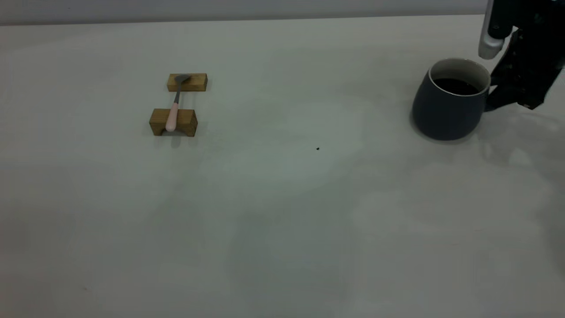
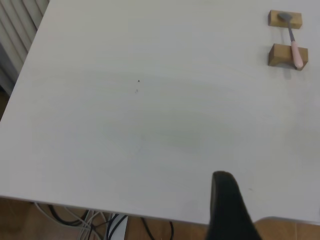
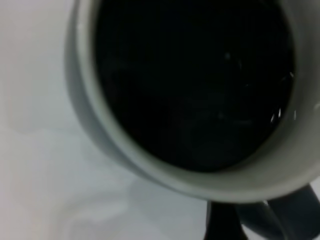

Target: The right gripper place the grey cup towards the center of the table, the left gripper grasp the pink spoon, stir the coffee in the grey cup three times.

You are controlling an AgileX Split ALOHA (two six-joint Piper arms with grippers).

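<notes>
The grey cup stands on the table at the far right, with dark coffee inside. My right gripper is at the cup's handle on the cup's right side. In the right wrist view the cup's rim and coffee fill the picture, and the handle lies beside the right gripper. The pink spoon lies across two wooden blocks at the left, and shows far off in the left wrist view. The left gripper hangs over the table's edge, far from the spoon.
Two tan wooden blocks carry the spoon, its bowl on the far one. A tiny black speck marks the table's middle. Cables hang below the table edge near the left arm.
</notes>
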